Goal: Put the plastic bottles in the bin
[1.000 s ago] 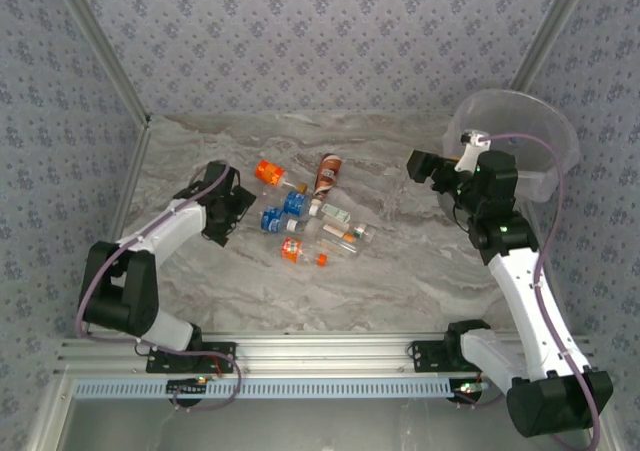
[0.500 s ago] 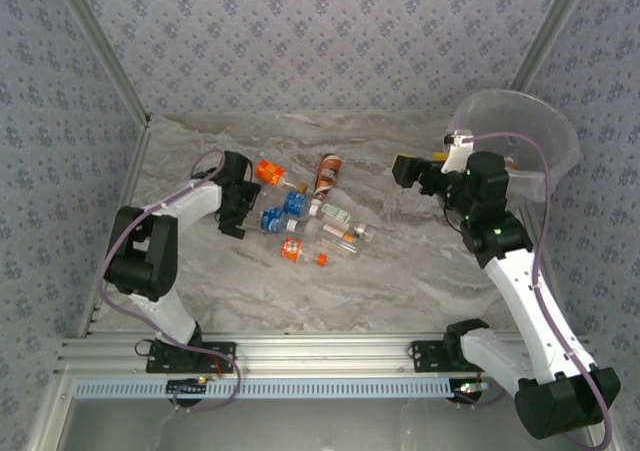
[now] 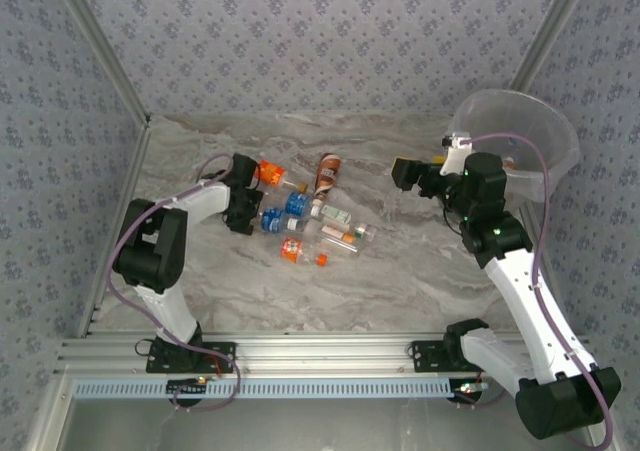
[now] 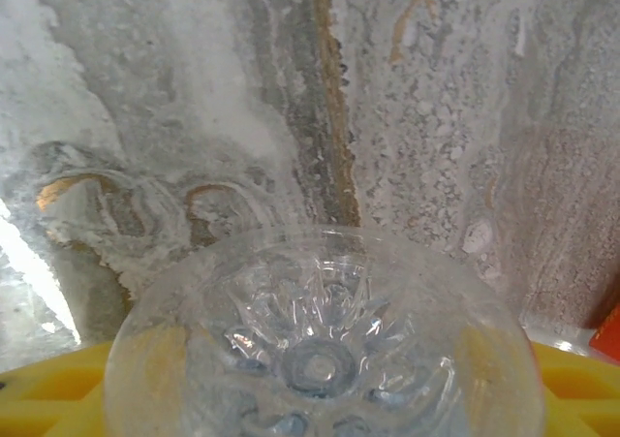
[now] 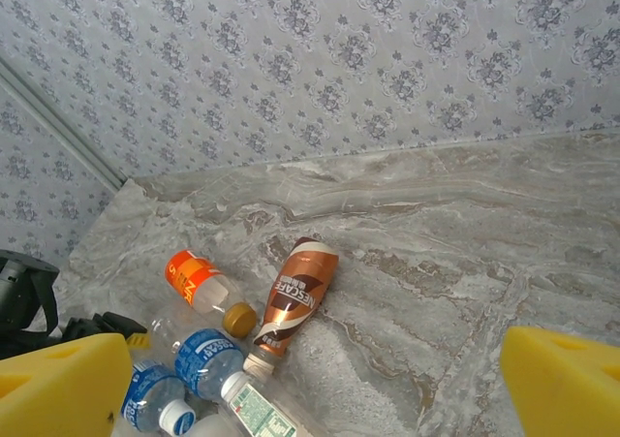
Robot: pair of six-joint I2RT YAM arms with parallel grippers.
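While right hand (image 3: pixel 406 174) gapes, clear fluted bottle (image 4: pixel 320 359) at left hand (image 3: pixel 239 215), grip unclear.

Your left gripper (image 3: pixel 245 203) has travelled away from the table's left edge toward the middle and closed the gap to the plastic bottles (image 3: pixel 300 209). It now sits against the left end of the pile, just beside the orange-labelled bottle (image 3: pixel 267 172). The left arm's elbow has swung up and inward with it, reaching the arm further out. Your right gripper (image 3: pixel 403 174) has drawn back from the bin (image 3: pixel 548 121) at the far right corner, shifting left toward the table's middle. Most of that move came in the first half second.
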